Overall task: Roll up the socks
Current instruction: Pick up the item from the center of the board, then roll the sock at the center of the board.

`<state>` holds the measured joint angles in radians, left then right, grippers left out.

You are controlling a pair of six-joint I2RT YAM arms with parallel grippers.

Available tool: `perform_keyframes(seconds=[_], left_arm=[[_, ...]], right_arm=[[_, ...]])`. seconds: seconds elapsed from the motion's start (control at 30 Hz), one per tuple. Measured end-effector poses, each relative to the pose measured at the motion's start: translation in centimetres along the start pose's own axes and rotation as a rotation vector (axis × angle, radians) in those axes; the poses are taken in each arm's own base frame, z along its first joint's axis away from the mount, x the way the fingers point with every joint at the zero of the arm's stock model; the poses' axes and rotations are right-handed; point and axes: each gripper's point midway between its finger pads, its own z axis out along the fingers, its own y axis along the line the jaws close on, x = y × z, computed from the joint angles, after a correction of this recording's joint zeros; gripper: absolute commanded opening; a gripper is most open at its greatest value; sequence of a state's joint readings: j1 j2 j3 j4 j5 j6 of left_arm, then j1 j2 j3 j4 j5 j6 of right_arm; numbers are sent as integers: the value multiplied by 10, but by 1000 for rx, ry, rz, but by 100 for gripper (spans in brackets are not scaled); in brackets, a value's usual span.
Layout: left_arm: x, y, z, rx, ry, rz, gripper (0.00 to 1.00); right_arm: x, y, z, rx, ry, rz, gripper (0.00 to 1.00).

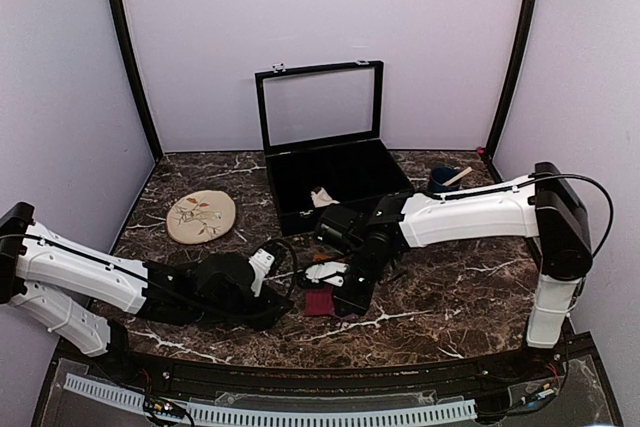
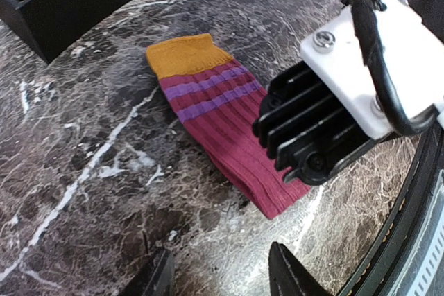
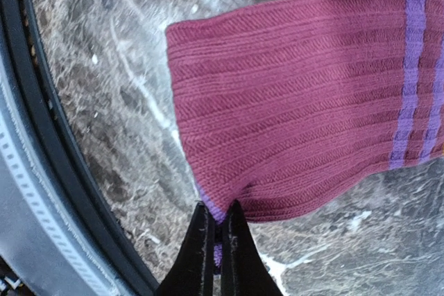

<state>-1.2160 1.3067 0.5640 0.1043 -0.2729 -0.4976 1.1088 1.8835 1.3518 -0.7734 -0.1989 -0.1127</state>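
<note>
Since the right gripper (image 3: 216, 207) was clamped shut on the plain end of the magenta sock (image 3: 291, 102), flat by the table (image 1: 450, 297) near edge, left gripper (image 2: 222, 272) open and empty, a tight low fold toward the orange cuff (image 2: 187, 53) looked best.

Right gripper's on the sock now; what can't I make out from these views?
- Magenta sock: left wrist view, the body of the right gripper covers one end; top view, only a sliver shows beneath that arm.
- Its cuff: cut off at the right wrist view's right edge.
- Cream item in the black case: top view, too small to identify.
</note>
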Motion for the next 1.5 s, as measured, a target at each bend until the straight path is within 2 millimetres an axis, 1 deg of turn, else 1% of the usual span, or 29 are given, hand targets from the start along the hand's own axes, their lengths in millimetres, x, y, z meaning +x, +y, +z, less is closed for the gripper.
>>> perform_keyframes(seconds=[0.1, 0.27, 0.37, 0.5, 0.77, 0.9, 1.27, 1.37, 1.5], left_arm=[[1, -8, 7, 34, 10, 35, 50], [2, -21, 12, 95, 16, 82, 51], [-2, -32, 13, 135, 8, 116, 51], [-6, -47, 14, 177, 1, 176, 51], [0, -71, 16, 225, 7, 304, 52], [1, -74, 21, 200, 6, 354, 52], [4, -66, 33, 120, 24, 460, 52], [5, -66, 37, 113, 29, 481, 51], [1, -69, 40, 110, 23, 498, 47]], right_arm=[[5, 5, -2, -55, 23, 20, 0], [12, 12, 0, -140, 61, 53, 0], [14, 13, -2, -181, 75, 74, 0], [11, 12, -5, -229, 73, 105, 0], [1, 13, -9, -288, 52, 126, 0], [1, 16, -9, -319, 56, 134, 0], [1, 23, -11, -365, 59, 142, 0], [3, 23, -12, -371, 66, 149, 0], [5, 22, -13, -375, 72, 158, 0]])
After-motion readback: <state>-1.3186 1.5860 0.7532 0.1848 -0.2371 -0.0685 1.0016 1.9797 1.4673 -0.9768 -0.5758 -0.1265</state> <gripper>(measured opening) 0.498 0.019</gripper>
